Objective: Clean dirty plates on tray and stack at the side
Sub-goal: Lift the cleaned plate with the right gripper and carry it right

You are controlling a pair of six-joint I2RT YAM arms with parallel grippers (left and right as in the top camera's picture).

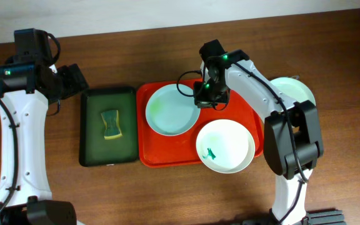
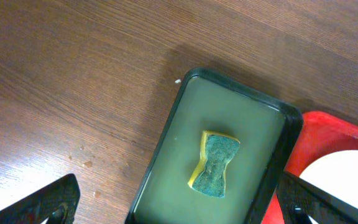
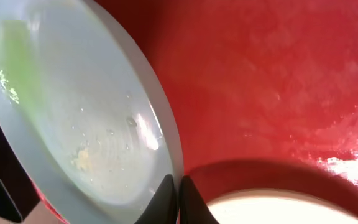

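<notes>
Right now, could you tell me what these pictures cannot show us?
Side plate: overhead, partly behind the right arm; smears unknown.
Left plate rim: overhead, covered by right gripper.
Front plate: right wrist, cut off by bottom edge.

A dark green tray (image 2: 253, 130) lay beneath the left pincer (image 2: 179, 183), reaching across the gap between its fingers, on the brown wooden table (image 2: 73, 74). A yellow-and-green sponge (image 2: 215, 165) lay flat in that tray, just ahead of the pincer's middle. A pale crumb (image 2: 178, 81) sat on the wood farther ahead.
</notes>
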